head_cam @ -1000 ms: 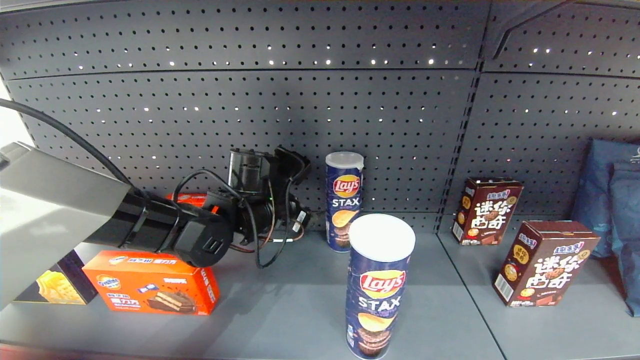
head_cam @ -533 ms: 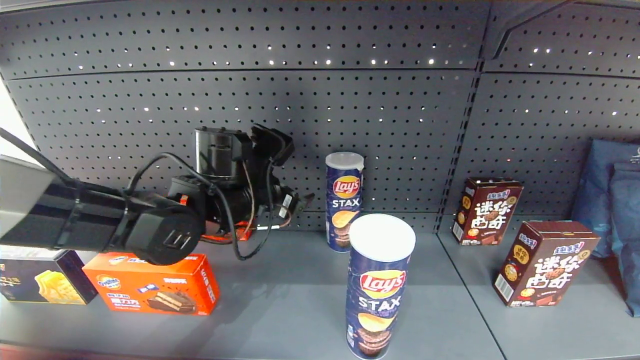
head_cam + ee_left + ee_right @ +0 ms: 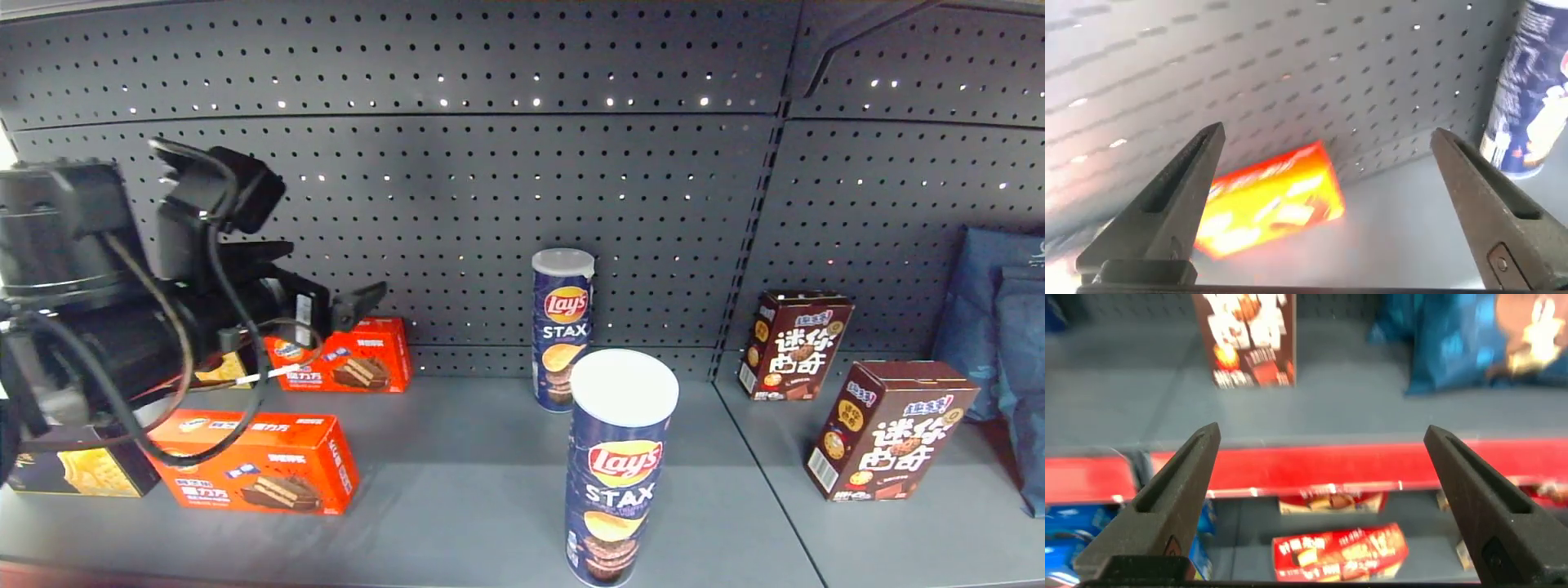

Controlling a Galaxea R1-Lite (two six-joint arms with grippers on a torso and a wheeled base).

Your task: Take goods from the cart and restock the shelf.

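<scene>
The left gripper (image 3: 1327,137) hangs wide open, holding nothing. The rear flat orange cardboard box (image 3: 351,357) lies at the back of the grey metal shelf (image 3: 490,457) (placing looks finished) — next, fetch another item from the cart.

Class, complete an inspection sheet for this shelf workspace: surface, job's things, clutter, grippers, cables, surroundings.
Surface: grey shelf, bare between the goods.
Job's things: orange boxes lying flat, chip cans upright, brown boxes upright, blue bags at the right end.
Clutter: nothing seen.
Grippers: left gripper open, empty, raised at the shelf's left end; right gripper open, empty.
Cables: black cables looped around the left wrist.
Surroundings: perforated back panel behind the goods.
</scene>
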